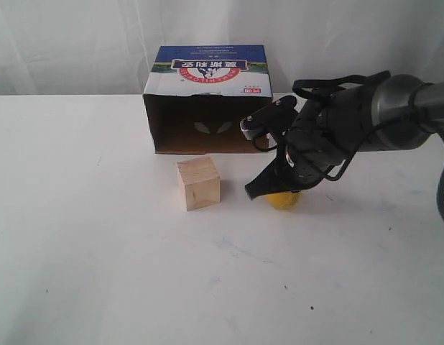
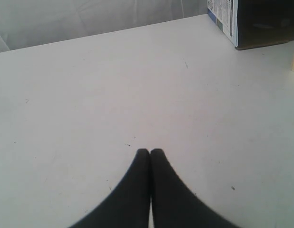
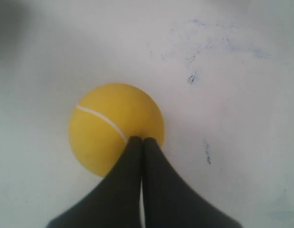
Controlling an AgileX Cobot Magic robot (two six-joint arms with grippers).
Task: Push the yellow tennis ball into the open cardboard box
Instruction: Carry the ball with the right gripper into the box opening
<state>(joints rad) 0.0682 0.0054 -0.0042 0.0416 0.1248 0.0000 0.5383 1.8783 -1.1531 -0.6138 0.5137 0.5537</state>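
Right gripper (image 3: 140, 139), fingers pressed together into one black wedge, sits at the rim of the yellow tennis ball (image 3: 113, 126), tips overlapping its edge in the wrist view; whether they touch can't be told. In the ext. view the ball lies right of ctr, half hidden under the arm, on the white table (image 1: 100, 273). It is just right of the pale wooden cube (image 1: 198, 183) and near the open cardboard box (image 1: 207, 100), upper ctr, whose dark mouth faces the camera.

To do the push well, judging from this: set the closed tips low behind the ball on the side away from the box. Line up thru its ctr w/ the right half of the mouth, then drive slow & steady up-frame, slightly left. An off-ctr nudge would likely send it rolling sideways, or into the cube. Left gripper (image 2: 150, 152), fingers also together, hovers over bare table at lower ctr of its view, well apart from the work.

The ball: plain yellow, smooth matte skin, one thin curved white seam, approx as wide as the cube, far smaller than the box.
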